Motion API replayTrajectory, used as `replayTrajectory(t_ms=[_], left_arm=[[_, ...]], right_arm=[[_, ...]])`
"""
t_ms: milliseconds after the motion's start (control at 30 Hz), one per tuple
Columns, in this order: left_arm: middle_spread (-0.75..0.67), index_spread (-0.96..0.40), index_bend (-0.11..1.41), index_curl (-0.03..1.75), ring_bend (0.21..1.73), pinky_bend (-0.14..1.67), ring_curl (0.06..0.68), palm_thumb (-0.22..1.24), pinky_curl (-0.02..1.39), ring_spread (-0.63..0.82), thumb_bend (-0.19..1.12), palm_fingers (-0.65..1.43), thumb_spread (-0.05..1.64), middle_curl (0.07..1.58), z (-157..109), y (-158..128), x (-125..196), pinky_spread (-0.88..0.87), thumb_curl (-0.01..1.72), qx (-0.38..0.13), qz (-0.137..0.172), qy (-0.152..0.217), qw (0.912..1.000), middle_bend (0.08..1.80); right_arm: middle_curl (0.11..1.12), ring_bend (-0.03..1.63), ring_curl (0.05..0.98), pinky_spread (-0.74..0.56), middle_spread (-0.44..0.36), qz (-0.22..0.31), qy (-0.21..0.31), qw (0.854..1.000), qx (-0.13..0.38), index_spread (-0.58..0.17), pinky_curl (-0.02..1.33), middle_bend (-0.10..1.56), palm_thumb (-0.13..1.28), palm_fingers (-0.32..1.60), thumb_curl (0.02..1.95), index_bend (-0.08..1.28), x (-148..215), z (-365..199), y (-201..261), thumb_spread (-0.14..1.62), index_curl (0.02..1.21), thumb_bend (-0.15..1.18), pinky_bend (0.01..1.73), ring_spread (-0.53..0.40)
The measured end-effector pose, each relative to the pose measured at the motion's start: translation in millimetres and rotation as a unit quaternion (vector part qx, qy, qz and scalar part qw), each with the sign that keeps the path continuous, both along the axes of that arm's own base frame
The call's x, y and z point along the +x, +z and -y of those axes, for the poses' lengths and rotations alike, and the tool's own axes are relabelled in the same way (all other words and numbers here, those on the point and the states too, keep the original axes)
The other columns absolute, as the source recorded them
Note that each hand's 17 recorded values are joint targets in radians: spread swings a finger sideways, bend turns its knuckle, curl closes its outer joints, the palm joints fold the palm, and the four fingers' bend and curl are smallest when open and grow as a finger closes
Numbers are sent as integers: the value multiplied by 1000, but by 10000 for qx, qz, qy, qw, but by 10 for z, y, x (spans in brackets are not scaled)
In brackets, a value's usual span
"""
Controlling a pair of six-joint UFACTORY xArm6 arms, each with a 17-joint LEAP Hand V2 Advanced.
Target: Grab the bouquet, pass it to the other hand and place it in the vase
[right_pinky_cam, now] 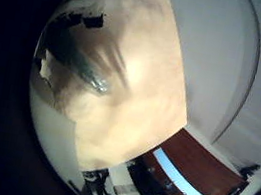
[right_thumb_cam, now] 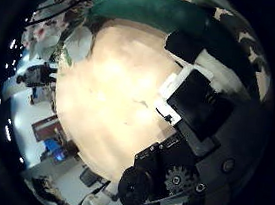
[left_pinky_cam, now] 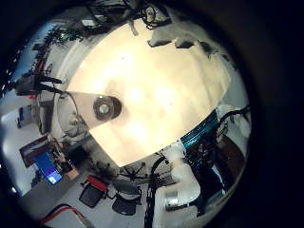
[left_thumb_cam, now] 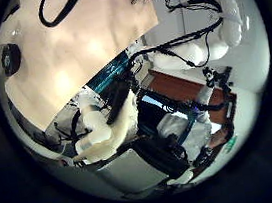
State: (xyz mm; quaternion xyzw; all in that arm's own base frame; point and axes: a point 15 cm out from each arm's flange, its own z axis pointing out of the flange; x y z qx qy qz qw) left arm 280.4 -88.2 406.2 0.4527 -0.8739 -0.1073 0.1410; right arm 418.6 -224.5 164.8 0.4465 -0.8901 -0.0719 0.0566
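Note:
The bouquet is close to my right palm. In the right thumb side palm view its stem (right_thumb_cam: 164,9) runs across beside the palm, with the flowers (right_thumb_cam: 54,30) at one end over the table (right_thumb_cam: 108,99). My right hand's fingers (right_thumb_cam: 191,97) curl at the stem. The right little finger side palm view shows the stem (right_pinky_cam: 83,65) just above the table (right_pinky_cam: 135,98). The vase (left_pinky_cam: 106,107) stands on the table (left_pinky_cam: 161,85) far below my left hand, its round mouth facing up. It also shows in the left thumb side palm view (left_thumb_cam: 10,60). My left hand's fingers (left_thumb_cam: 174,157) hold nothing.
The vase stands near the table's edge. A white robot arm (left_pinky_cam: 180,188) shows past the table edge in the left little finger side palm view. Room furniture and screens (left_thumb_cam: 173,112) lie beyond the table.

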Motion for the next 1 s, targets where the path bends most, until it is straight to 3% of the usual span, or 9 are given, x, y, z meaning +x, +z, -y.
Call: replayTrajectory(t_ms=[400,567,767,1000], left_arm=[[137,-93,188,422,524,585,179,249,0,361,-17,308,1206,364,17,61,16,449,284,-43,71,-3,10000,191],[137,-92,187,418,527,586,180,249,0,362,-17,308,1206,365,26,106,34,449,284,-55,132,32,9999,191],[137,-93,190,420,530,585,177,249,-1,363,-17,309,1206,365,39,175,25,449,284,-91,183,57,9998,190],[135,-93,186,418,532,596,175,249,0,353,-17,323,1206,365,147,336,102,434,284,-272,351,222,9988,192]], right_arm=[[830,1466,607,-179,-154,685,15,9976,-99,-280,537,1266,1163,1179,883,1030,-174,48,681,970,907,44,1439,-182],[816,1475,605,-176,-147,1332,-3,9909,199,-266,564,1280,1157,1178,927,1051,-246,54,1084,969,896,35,1419,-180],[803,1482,601,-171,-142,1649,18,9845,596,-255,598,1300,1154,1174,982,1070,-518,30,1432,966,881,30,1393,-178],[788,1487,597,-168,-137,2256,189,9659,1254,-242,639,1312,1159,1174,1039,1093,-763,-127,1840,961,863,28,1364,-176]])
